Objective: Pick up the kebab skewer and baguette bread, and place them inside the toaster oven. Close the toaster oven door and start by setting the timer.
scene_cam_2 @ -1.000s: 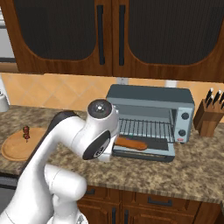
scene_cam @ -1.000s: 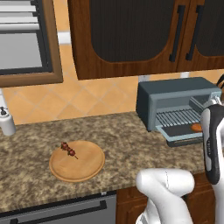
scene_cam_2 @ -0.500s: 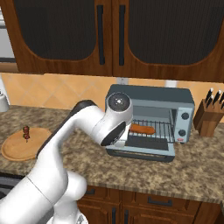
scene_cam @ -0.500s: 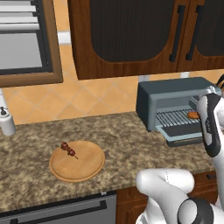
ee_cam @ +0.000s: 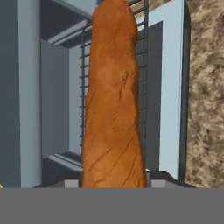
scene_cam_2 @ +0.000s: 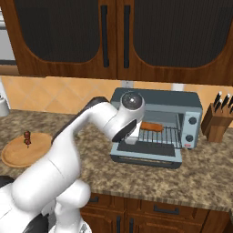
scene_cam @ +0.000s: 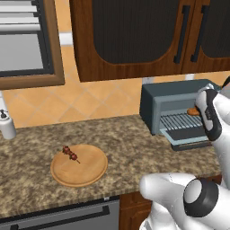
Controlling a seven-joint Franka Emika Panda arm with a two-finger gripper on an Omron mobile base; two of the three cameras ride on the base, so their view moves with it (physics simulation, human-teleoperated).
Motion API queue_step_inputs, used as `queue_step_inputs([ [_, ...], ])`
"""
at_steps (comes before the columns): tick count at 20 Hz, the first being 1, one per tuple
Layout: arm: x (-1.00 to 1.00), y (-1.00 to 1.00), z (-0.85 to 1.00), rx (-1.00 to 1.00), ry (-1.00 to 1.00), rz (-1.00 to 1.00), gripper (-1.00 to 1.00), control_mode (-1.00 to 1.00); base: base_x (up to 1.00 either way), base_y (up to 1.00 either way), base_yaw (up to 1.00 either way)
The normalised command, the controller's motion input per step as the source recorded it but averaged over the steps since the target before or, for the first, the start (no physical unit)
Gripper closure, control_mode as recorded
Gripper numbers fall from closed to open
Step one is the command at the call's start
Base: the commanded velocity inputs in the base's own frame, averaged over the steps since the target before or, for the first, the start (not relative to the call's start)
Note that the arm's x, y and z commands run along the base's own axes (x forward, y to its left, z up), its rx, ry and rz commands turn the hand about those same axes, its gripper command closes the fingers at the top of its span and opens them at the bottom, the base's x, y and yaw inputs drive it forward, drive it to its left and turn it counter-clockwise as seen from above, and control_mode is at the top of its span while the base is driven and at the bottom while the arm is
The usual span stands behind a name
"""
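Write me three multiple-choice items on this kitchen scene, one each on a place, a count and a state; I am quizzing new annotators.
1. Where does the short kebab skewer of dark red chunks lie?
A. on the round wooden plate
B. on the oven's wire rack
C. on the bare granite counter

2. How many knobs show on the boxy blue-grey toaster oven?
A. one
B. two
C. four

3. How does the toaster oven's glass door stand?
A. shut upright
B. dropped open
C. taken off

Answers:
1 A: both base views show the skewer on the plate, left of the oven.
2 B: the right base view shows two round knobs, one above the other.
3 B: the door lies flat in front, and the long orange-brown baguette bread reaches in over the rack.
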Motion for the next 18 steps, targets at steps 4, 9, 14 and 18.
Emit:
queue_step_inputs([
  [4,0.61,-0.09,-0.12,0.00,0.01,0.00,1.00,-1.00,0.00,0.00,0.00],
  [9,0.41,-0.13,-0.32,0.00,0.06,0.00,1.00,-1.00,0.00,0.00,0.00],
  [14,0.21,-0.12,-0.48,0.00,0.06,0.00,1.00,-1.00,0.00,0.00,0.00],
  [18,0.20,-0.06,-0.47,0.00,0.01,0.00,1.00,-1.00,0.00,0.00,0.00],
])
